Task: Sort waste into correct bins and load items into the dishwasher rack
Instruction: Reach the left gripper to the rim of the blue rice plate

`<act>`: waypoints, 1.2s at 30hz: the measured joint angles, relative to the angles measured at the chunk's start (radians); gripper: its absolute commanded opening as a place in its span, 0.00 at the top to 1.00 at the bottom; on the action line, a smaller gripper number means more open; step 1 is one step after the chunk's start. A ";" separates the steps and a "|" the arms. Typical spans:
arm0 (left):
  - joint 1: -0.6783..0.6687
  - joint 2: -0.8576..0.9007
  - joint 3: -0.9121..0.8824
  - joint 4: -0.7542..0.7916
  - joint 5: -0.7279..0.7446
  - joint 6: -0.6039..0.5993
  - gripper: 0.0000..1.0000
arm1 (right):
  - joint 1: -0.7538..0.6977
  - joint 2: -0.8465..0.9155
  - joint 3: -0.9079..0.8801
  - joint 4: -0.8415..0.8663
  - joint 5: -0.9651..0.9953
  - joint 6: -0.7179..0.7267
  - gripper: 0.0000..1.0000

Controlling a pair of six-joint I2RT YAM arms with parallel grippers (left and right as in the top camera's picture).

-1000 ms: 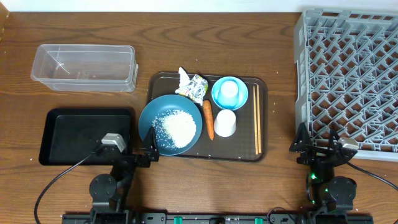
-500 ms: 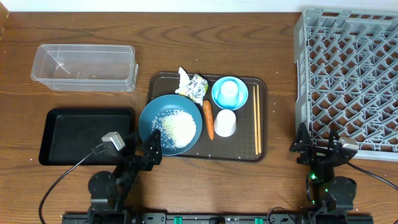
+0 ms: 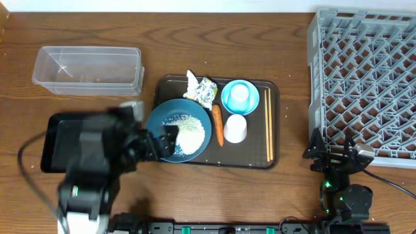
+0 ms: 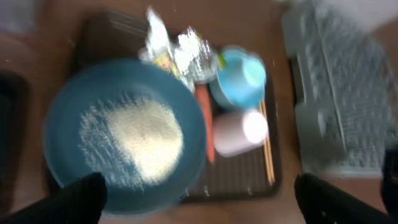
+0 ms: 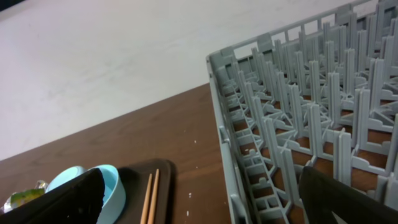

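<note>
Black left tool [image 4: 199, 188] gapes wide, empty, over wide blue bowl [image 4: 67, 124].

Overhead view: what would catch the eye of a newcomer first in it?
The wide blue bowl with its heap of white rice stands out, on the left of the brown tray. The big grey rack fills the right side. The left arm is a blur over the black tray.
</note>
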 measured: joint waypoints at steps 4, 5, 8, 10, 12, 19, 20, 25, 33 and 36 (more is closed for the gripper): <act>-0.077 0.170 0.108 -0.014 0.037 0.030 0.01 | 0.000 0.000 0.000 0.000 0.000 0.000 0.01; -0.093 0.193 0.113 0.004 0.045 0.033 0.01 | 0.000 0.000 0.000 0.000 0.000 0.000 0.01; -0.147 0.245 0.118 0.029 0.046 0.047 0.01 | 0.000 0.000 0.000 0.000 0.000 0.000 0.01; -0.190 0.271 0.118 0.015 0.014 0.050 0.01 | 0.000 0.000 0.000 0.000 0.000 0.000 0.01; -0.236 0.298 0.118 -0.012 -0.037 0.051 0.01 | 0.000 0.000 0.000 0.000 0.000 0.000 0.01; -0.430 0.389 0.118 -0.024 -0.265 0.051 0.01 | 0.000 0.000 0.000 0.000 0.000 0.000 0.01; -0.450 0.398 0.118 -0.019 -0.290 0.051 0.01 | 0.000 0.000 0.000 0.000 0.000 0.000 0.01; -0.518 0.462 0.120 0.039 -0.370 0.051 0.01 | 0.000 0.000 0.000 0.000 0.000 0.000 0.01; -0.528 0.560 0.120 0.056 -0.377 0.054 0.01 | 0.000 0.000 0.000 0.000 0.000 0.000 0.01; -0.531 0.609 0.120 0.057 -0.388 0.059 0.01 | 0.000 0.000 0.000 0.000 0.000 0.000 0.01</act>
